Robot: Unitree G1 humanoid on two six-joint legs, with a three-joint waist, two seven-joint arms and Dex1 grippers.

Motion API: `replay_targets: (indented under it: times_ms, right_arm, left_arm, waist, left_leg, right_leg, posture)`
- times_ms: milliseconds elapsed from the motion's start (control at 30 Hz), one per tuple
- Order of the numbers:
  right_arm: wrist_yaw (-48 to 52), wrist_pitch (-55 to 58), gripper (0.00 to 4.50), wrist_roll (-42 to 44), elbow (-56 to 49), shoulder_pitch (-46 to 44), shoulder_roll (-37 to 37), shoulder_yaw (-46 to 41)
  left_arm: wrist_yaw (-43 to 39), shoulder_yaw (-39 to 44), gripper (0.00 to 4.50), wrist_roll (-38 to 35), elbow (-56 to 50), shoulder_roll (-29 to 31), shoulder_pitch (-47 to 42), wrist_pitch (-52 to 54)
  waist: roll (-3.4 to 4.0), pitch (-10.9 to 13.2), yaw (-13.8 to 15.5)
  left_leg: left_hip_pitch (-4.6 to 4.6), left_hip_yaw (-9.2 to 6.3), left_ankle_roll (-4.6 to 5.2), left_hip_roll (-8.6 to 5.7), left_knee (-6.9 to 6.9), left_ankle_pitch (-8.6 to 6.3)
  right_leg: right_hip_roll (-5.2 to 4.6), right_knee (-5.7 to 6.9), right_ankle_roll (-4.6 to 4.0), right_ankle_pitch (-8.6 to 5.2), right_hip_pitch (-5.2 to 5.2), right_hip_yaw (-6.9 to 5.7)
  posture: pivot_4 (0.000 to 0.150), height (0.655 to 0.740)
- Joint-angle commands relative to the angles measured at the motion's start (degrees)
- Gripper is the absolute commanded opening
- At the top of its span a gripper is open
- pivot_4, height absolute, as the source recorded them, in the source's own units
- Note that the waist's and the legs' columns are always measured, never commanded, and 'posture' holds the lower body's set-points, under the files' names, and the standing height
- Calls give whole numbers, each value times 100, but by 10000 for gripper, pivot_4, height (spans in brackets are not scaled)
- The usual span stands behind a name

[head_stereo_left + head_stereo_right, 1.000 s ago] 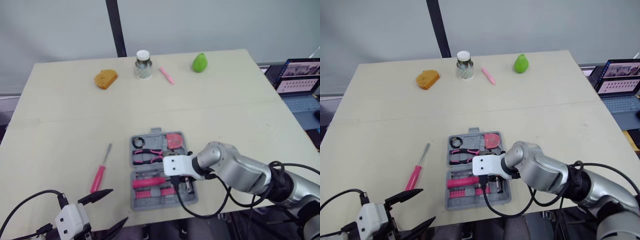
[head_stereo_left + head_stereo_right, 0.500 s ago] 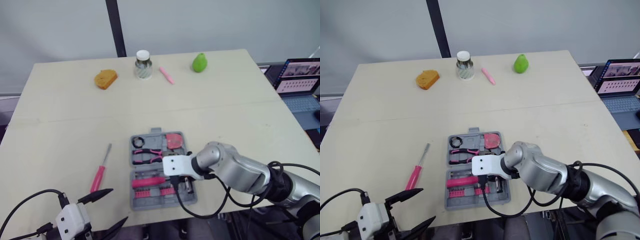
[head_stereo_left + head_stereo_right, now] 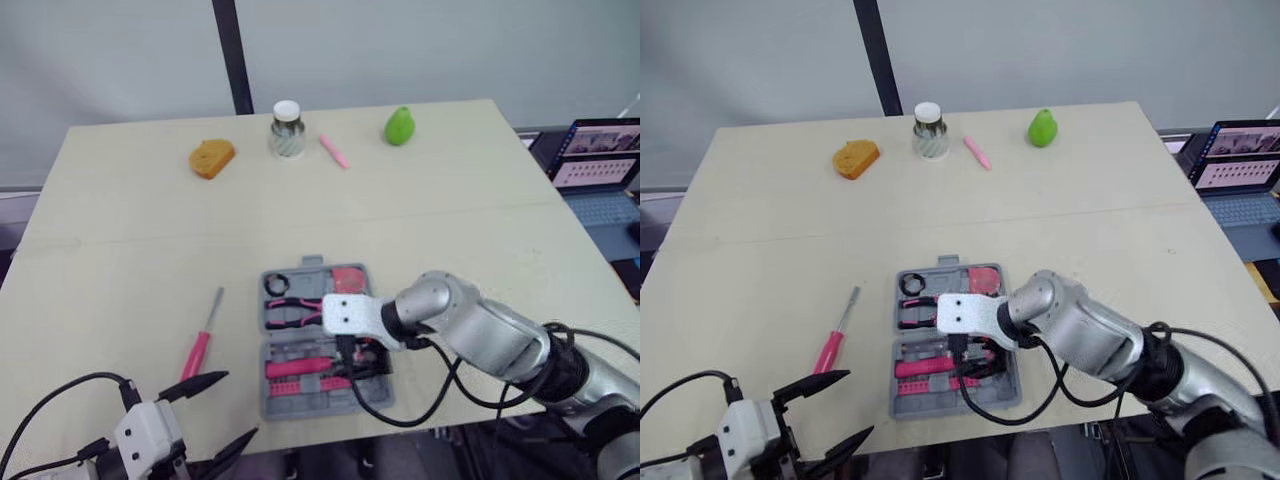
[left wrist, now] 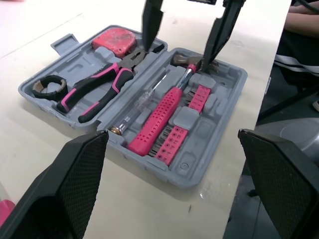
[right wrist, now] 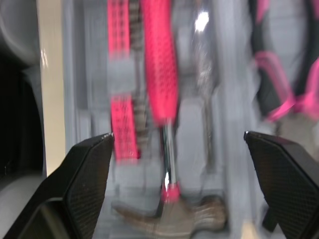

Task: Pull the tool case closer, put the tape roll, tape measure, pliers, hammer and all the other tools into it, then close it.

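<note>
step: loading, near the end by my read. The tool case [image 3: 300, 405] lay open at lower centre of the left eye view, by the front edge of the worktop [image 3: 450, 230].
in case: tape roll [image 3: 270, 284], pliers [image 3: 292, 310] and tape measure [image 3: 349, 280] in the upper half, hammer [image 3: 295, 366] in the lower half.
left out: pink screwdriver [image 3: 202, 338], flat on the worktop just left of the case, not touching it.
right gripper [image 4: 177, 54]: over the case. Fingers [image 4: 151, 20] were spread wide, released, nothing held. Tips sat close above the hammer head and the pliers' nose; contact, cannot tell.
left gripper [image 3: 240, 404]: lower left of frame. Fingers [image 3: 200, 384] were wide open and empty, near the screwdriver handle but apart from it.
next (judgement): right arm clears the case, screwdriver gets pinched across its handle and seated in a free slot, then the lid folds shut.
</note>
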Motion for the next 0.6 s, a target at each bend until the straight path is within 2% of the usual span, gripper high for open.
replay_targets:
  times_ms: [33,100,167,367,600]
  right_arm:
    - [-11,-691,44425,501,-259,592,126,-834]
    - [-50,-1093,39459,620,-80,982,185,-1173]
    - [-44,-1456,32178,700,118,1257,266,-1343]
    - [-63,-2507,238,360,970,1798,393,-1198]
    - [-96,-3138,238,-15,1414,1908,639,-954]
  left_arm:
    - [7,8,45000,-29,-20,33,21,-1]
    - [14,17,45000,-40,-21,46,-18,24]
    - [20,17,45000,-46,-28,54,-52,44]
    - [20,13,45000,-34,-50,68,-105,68]
    - [-10,-8,45000,-27,-93,88,-121,103]
  waist:
    - [-6,-4,14]
    - [-12,-7,17]
    - [-25,-15,8]
    - [-40,-24,1]
    - [-42,-25,2]
  left_leg:
    - [0,1,1,-1,0,-1]
    - [0,1,6,-6,0,-2]
    - [2,5,8,-6,1,-2]
    - [11,7,5,0,1,-1]
    - [13,10,4,1,1,0]
  right_leg:
    - [0,-1,1,0,2,0]
    - [-2,-3,4,2,5,2]
    - [-2,-5,6,3,7,4]
    - [3,5,1,1,8,4]
    - [3,7,1,1,8,5]
  posture:
    - [1500,7400]
    - [1500,7400]
    - [1500,7400]
    - [1500,7400]
    - [1500,7400]
